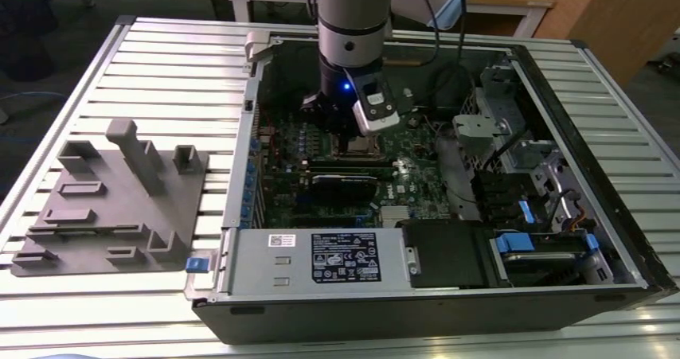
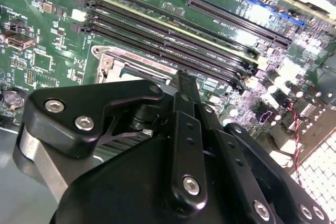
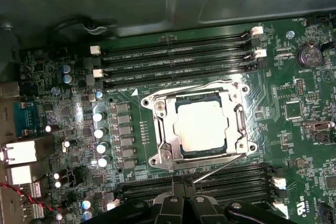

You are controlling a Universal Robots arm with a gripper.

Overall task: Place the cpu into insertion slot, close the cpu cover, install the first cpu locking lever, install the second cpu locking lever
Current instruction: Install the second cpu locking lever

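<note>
The cpu (image 3: 202, 125) lies flat in the insertion slot (image 3: 157, 159) on the green motherboard (image 3: 273, 129), its silvery top showing through the window of the cpu cover (image 3: 167, 129), which is folded down over it. One thin wire locking lever (image 3: 184, 88) runs along the socket edge beside the memory slots. A second wire lever (image 3: 223, 165) slants up from the opposite socket corner and ends at my fingertips. My gripper (image 3: 182, 183) is shut, with its tips pressed together just off the socket's edge; it also appears in the second wrist view (image 2: 181, 80) and over the socket in the exterior view (image 1: 342, 132).
Long black memory slots (image 3: 178, 56) flank the socket on both sides. Rows of capacitors (image 3: 100, 129) stand close by. The computer case (image 1: 595, 128) walls the board in, with a drive cage (image 1: 499, 128) and a labelled power supply (image 1: 318, 255). A grey fixture (image 1: 117, 200) sits at the exterior view's left.
</note>
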